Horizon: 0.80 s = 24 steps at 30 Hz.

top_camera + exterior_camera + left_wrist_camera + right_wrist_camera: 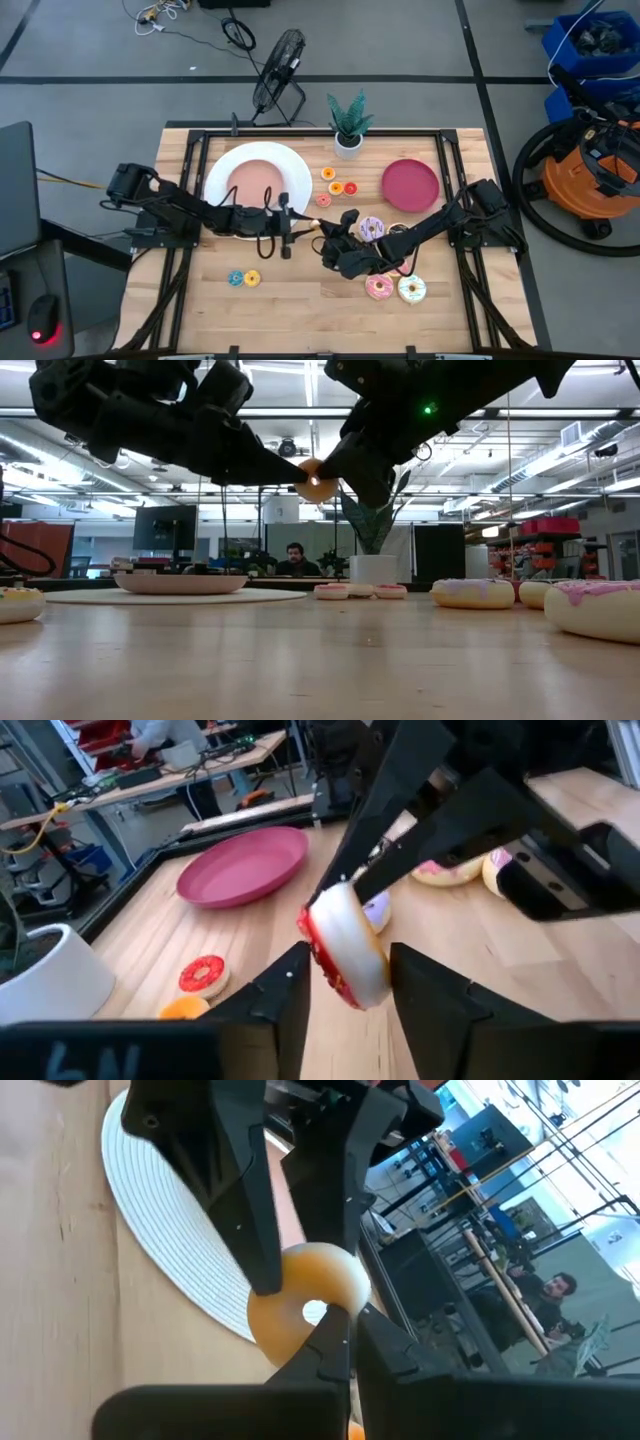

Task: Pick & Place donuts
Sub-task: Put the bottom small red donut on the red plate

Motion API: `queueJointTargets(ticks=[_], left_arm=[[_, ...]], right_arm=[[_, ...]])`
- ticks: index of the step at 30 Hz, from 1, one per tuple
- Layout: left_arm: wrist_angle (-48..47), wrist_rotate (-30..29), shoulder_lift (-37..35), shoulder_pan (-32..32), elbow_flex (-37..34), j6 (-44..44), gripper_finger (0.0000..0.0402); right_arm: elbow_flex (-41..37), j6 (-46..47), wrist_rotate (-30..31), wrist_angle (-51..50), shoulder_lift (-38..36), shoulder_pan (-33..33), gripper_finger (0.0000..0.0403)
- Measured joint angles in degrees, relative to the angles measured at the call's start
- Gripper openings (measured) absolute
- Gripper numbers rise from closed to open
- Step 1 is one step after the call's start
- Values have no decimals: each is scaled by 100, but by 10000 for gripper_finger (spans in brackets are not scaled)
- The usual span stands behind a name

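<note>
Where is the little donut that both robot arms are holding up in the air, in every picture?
High view: donut mid-table, between both end effectors.
Low view: donut near top centre, lifted off the table.
Left wrist view: donut centre, white side showing.
Right wrist view: donut centre, orange.
Shared landmark: white plate, seen in high, low and right wrist views.

Robotics lab or workshop: wooden surface (300,300) in black frame, grey floor with cables (190,35), fan (278,70), shop vacuum (590,175), monitors (165,528), shelving (530,555), ceiling strip lights (520,465), seated person (294,560).
</note>
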Motion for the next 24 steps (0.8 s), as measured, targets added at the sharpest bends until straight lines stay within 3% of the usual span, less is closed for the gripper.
queueJointTargets(ticks=[6, 11, 14, 17, 21, 24], left_arm=[[-23, -17, 60, 2, 0, 247, 83], [-111, -13, 60, -50, -4, 561, 17], [-275, -125, 60, -161, -4, 973, 13], [-440, -783, 60, -371, -2, 1586, 13], [-566, -1854, 62, -759, -2, 2604, 12], [-554, -2362, 152, -1001, 0, 3324, 12]], right_arm=[[-2, -70, -48, 89, 0, 2, 1], [-2, 32, -484, 79, 0, 0, 25], [-2, 54, -720, -137, -39, 68, 53], [0, 551, -1359, -906, -370, 133, 93], [-8, 2093, -2999, -2141, -963, -70, 154], [-225, 3108, -3672, -2110, -1181, -324, 191]])
